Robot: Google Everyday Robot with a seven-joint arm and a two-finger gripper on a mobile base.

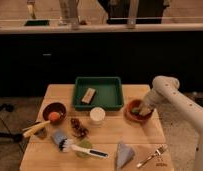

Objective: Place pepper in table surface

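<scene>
From my screen, the arm reaches in from the right and the gripper [143, 110] is down inside the red bowl [138, 120] at the right side of the table [112, 131]. Its jaws are pressed together. A small patch of dark green, the pepper [136, 106], shows in the bowl right at the fingertips, but I cannot tell whether it is pinched between them or only lying against them. The pepper is in the bowl, not on the wood. Just left of the bowl sits the green tray [97, 108] with a tan block [88, 95] in it, and a white cup [97, 115] stands in front of the tray. A brush [70, 146] and a fork [151, 156] lie near the front edge.
</scene>
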